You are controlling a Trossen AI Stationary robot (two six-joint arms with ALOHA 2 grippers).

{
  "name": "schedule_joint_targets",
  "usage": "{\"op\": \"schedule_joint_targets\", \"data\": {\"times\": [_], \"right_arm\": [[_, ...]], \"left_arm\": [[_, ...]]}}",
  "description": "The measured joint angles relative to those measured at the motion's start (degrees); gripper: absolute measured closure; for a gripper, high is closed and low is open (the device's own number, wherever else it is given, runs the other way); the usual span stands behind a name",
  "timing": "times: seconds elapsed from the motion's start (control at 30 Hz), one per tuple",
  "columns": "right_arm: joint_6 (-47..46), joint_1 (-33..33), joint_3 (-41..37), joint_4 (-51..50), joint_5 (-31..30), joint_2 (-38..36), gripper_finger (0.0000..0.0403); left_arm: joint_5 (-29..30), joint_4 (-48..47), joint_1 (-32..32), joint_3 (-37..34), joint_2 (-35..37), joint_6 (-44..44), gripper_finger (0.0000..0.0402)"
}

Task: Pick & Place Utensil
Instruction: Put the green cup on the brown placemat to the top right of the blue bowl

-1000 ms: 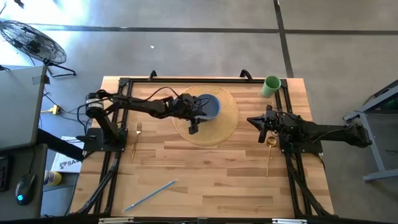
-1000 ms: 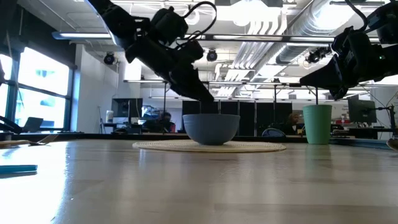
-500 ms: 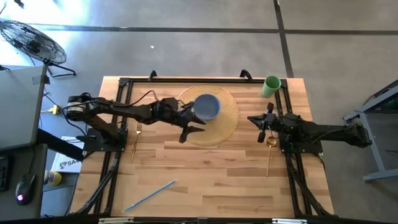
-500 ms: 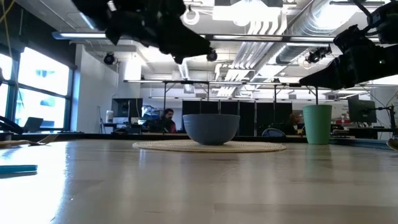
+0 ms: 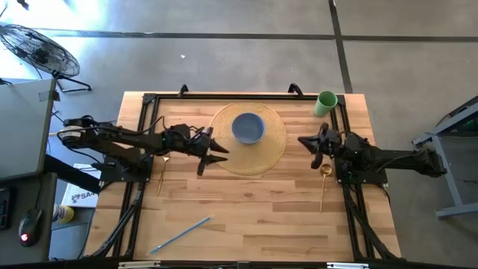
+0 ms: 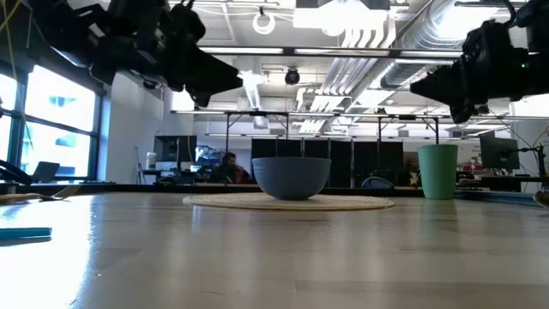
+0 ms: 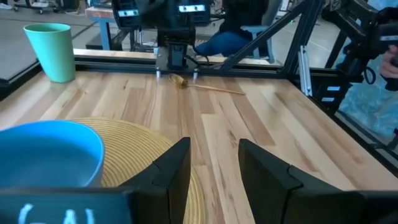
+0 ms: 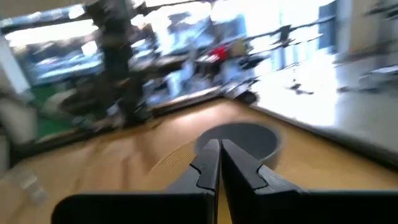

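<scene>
The left gripper (image 5: 211, 155) hangs above the mat's (image 5: 275, 153) edge, fingers apart and empty. The right gripper (image 5: 314, 146), fingers together, moves high above the table, right of the mat. The fork (image 5: 163, 167) lies on the surface beside the left arm. To grip it well, align the fingers across its handle, then descend.

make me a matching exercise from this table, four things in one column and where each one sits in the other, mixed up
Things:
1. blue bowl
2. green cup
3. gold fork
4. blue straw

Places:
A. far right corner of the table
B. on the round woven mat
C. near edge of the table, left of centre
D. left side, under the left arm

Pairs: 1-B, 2-A, 3-D, 4-C
</scene>
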State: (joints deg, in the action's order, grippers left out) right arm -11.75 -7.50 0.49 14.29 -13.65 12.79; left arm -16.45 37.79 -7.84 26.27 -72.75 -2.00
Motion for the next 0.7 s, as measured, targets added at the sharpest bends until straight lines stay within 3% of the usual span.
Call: {"op": "schedule_joint_targets", "data": {"times": [0.13,0.37,0.53,0.7], "right_arm": [[-2.2,0.1,1.4,-1.9,-10.4,2.1,0.0401],[-5.8,1.8,6.9,-7.5,-30.3,13.6,0.0401],[-11.7,1.9,13.9,-18.4,-35.1,22.5,0.0398],[-24.0,1.5,19.9,-31.8,-38.0,29.6,0.0396]], "left_arm": [[0.3,0.2,0.0,-0.3,0.6,0.0,0.0269],[0.5,0.0,0.0,-0.3,0.6,-0.1,0.0269],[0.5,-0.4,0.0,-0.3,0.6,-1.1,0.0269],[0.4,-1.1,0.0,-0.3,0.5,-1.3,0.0269]]}}
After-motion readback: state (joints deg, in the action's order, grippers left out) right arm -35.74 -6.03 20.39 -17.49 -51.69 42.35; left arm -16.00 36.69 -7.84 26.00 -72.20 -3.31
